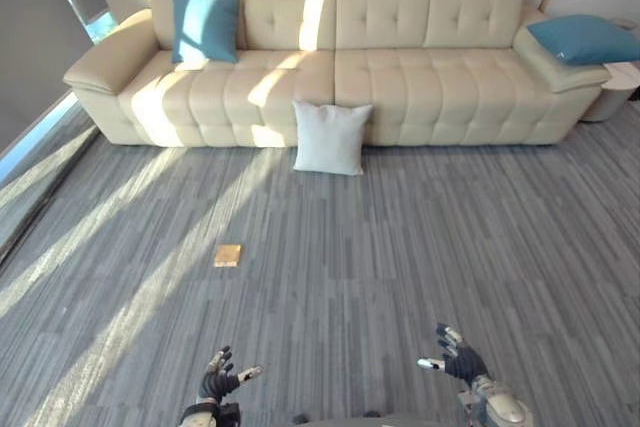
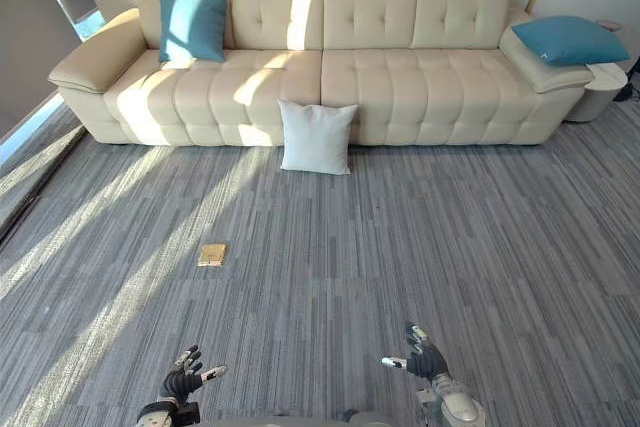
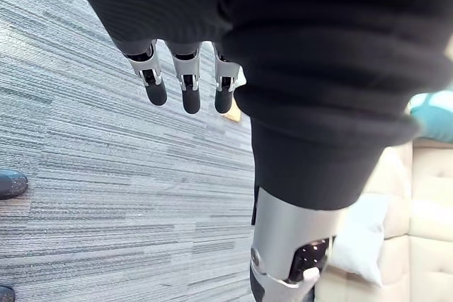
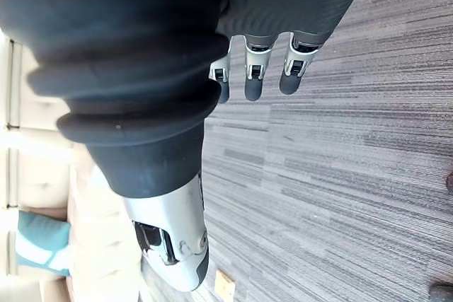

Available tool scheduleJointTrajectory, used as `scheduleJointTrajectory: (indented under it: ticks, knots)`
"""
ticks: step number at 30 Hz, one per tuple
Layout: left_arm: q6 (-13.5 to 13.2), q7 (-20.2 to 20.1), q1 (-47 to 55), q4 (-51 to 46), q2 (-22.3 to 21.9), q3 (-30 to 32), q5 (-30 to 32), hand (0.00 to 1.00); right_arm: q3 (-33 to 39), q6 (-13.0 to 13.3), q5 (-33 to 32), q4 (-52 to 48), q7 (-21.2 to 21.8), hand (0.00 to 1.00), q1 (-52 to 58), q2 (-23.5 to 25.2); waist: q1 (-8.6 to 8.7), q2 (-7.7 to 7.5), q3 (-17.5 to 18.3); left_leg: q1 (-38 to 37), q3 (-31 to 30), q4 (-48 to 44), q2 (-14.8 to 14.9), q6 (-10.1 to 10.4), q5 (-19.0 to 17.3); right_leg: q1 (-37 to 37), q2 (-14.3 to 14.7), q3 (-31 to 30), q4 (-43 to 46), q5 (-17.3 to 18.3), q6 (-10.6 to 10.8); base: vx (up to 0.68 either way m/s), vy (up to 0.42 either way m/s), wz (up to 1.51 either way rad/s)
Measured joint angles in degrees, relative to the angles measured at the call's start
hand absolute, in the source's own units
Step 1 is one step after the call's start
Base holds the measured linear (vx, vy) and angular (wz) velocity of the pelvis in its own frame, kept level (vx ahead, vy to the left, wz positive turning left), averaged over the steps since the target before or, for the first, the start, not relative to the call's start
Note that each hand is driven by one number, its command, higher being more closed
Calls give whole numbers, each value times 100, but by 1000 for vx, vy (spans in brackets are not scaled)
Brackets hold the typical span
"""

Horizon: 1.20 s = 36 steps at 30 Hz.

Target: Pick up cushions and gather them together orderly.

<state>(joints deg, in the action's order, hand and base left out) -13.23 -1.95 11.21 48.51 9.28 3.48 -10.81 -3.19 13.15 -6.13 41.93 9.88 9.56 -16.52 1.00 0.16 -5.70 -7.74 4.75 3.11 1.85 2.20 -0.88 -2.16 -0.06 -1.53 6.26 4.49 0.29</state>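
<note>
A cream sofa (image 1: 400,77) spans the top. A white cushion (image 1: 331,137) leans against its front, centre frame. One blue cushion (image 1: 206,27) sits upper left, a second blue cushion (image 1: 585,39) on the upper-right armrest. A tan block (image 1: 228,255) lies on the carpet. Bottom edge: left hand (image 1: 217,381) and right hand (image 1: 462,360), fingers spread, holding nothing.

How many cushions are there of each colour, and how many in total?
Blue: 2, the blue cushion on the sofa seat and the blue cushion on its armrest.
White: 1, the white cushion on the floor, leaning on the sofa front.
Total: 3.
</note>
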Motion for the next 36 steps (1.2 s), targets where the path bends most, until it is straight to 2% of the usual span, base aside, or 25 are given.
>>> scheduleJointTrajectory:
  ticks: [7, 18, 21, 24, 26, 27, 28, 29, 30, 31, 32, 33, 35, 36]
  knots:
    - [0, -161, 125, -144, 13, 4, -7, 0, 16, 1, -26, 203, 35, 0, 3, -82, -2, -6, 0, 1, 19, 1, 7, -1, -1, 37, 3, -1, -25, -2, 0, -20, -4, 0]
    - [6, -131, 272, -578, -51, 21, -94, 0, 282, -2, -379, 228, 10, 0, 96, 64, -16, -1, 5, 113, -6, 9, 7, -2, 0, 63, -3, 72, -53, -14, 7, 12, -2, 2]
    - [6, -33, 227, -648, -138, 126, -94, 0, 308, -2, -493, 226, -5, 0, 16, 140, -25, -11, 6, 279, 21, -67, 6, -63, -47, 209, -3, 48, -47, -12, 10, 11, -2, -4]
    - [11, 47, 249, -776, -144, 150, -96, 0, 317, -1, -503, 226, -53, 0, -146, 260, -57, -37, -17, 565, 200, -565, 22, -125, -383, 399, 6, -138, 97, 90, 111, 20, 9, -32]
    - [15, 122, 260, -925, -182, 167, -97, 0, 314, -2, -501, 223, -131, 0, -263, 276, -180, -58, -41, 825, 369, -1240, -6, -194, -909, 773, -34, -350, 848, 549, 235, 37, 38, -42]
    - [17, 131, 266, -978, -183, 166, -98, 0, 313, -2, -501, 223, -145, 0, -278, 279, -180, -94, -67, 873, 395, -1435, -30, -233, -1055, 842, -72, -361, 1077, 697, 318, 33, 51, -16]
    - [18, 145, 244, -1016, -182, 161, -97, 0, 315, -2, -501, 221, -171, 0, -277, 281, -168, -78, -101, 924, 378, -1686, -68, -286, -1254, 879, -135, -341, 1419, 914, 488, 69, 76, 4]
    - [20, 213, 229, -1065, -184, 151, -99, 0, 314, -2, -502, 196, -215, 0, -232, 310, -158, -179, -161, 868, 284, -1873, -196, -404, -1511, 1086, -288, -212, 2201, 1060, 593, 93, 87, 12]
    - [23, 226, 195, -1085, -181, 138, -99, 0, 309, -2, -502, 189, -222, 0, -237, 330, -145, -165, -198, 821, 257, -1921, -217, -473, -1566, 1284, -328, -145, 2726, 1029, 610, 115, 88, 16]
    - [25, 238, 106, -1095, -151, 116, -99, 0, 293, -2, -501, 169, -221, 0, -221, 388, -108, -211, -311, 677, 227, -1962, -227, -565, -1626, 1710, -364, -48, 3616, 832, 636, 234, 93, 30]
    - [47, 261, 89, -1087, -112, 102, -98, 0, 260, -15, -493, 172, -206, 0, -176, 469, -11, -142, -386, 509, 119, -1942, -220, -598, -1711, 1940, -371, 158, 3953, 1004, 519, 329, 100, 28]
    - [50, 335, 61, -1086, -107, 100, -98, 0, 235, -14, -493, 171, -193, 0, -177, 493, -8, -168, -416, 367, 58, -1869, -167, -581, -1792, 2149, -359, 320, 3625, 1067, 438, 363, 88, 22]
    - [50, 353, -94, -1069, -70, 100, -98, 0, 238, -8, -496, 172, -195, 0, -189, 477, 8, -174, -471, 186, -16, -1706, -101, -548, -1848, 2406, -289, 451, 2933, 971, 412, 375, 20, 29]
    - [46, 359, -281, -1044, -37, 103, -99, 0, 262, -6, -504, 172, -202, 0, -201, 471, 126, -232, -606, -59, -220, -1500, -62, -495, -1894, 2576, -261, 535, 1946, 544, 459, 440, -28, 59]
